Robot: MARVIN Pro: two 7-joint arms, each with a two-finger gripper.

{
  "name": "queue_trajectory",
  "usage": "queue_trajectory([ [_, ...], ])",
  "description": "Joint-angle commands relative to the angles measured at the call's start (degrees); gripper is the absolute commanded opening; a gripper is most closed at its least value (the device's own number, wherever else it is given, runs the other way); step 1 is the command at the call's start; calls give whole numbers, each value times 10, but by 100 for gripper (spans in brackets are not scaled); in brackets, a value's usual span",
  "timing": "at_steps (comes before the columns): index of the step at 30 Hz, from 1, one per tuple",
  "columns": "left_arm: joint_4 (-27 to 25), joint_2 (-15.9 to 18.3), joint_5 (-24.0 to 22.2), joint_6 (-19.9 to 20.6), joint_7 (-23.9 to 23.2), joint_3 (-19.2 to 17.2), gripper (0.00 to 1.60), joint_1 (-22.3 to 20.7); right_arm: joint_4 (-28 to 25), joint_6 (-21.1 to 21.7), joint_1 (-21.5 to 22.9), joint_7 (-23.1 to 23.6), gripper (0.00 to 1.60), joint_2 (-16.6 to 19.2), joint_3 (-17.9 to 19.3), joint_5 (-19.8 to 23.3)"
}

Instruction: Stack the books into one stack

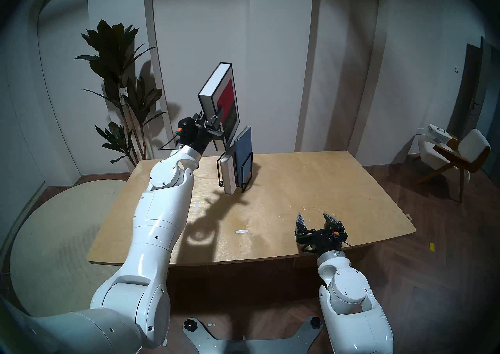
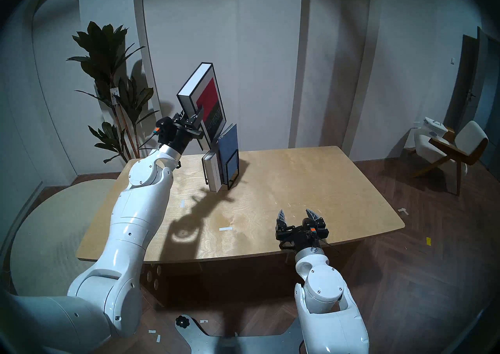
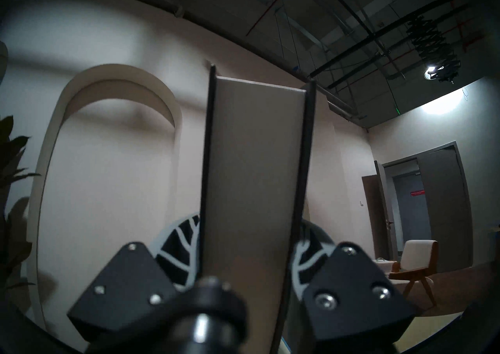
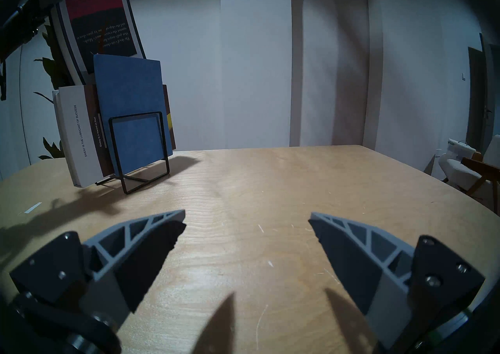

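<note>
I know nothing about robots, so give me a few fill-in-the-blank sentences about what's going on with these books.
1. The left gripper holds the black book up in the ____.
2. The blue book stands in the wire ____.
3. The right gripper has its jaws ____ and holds nothing.

Missing words: air; rack; open

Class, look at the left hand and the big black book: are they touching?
Touching. In the left wrist view the left hand has a finger pressed on each cover of the black book; the head view shows it lifted.
</note>
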Motion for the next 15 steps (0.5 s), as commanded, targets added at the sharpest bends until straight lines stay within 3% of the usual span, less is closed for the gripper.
queue_trajectory([
  [1,-77,2,25,-57,29,-15,0,21,-11,-3,3,0,160,0,0,0],
  [3,-74,5,31,-73,26,-19,0,18,-10,-3,4,0,160,0,0,0],
  [6,-114,8,52,-118,37,-29,0,43,-9,-3,4,0,160,0,0,0],
  [15,-173,21,105,-193,63,-70,0,110,-7,-3,5,0,160,0,0,0],
])
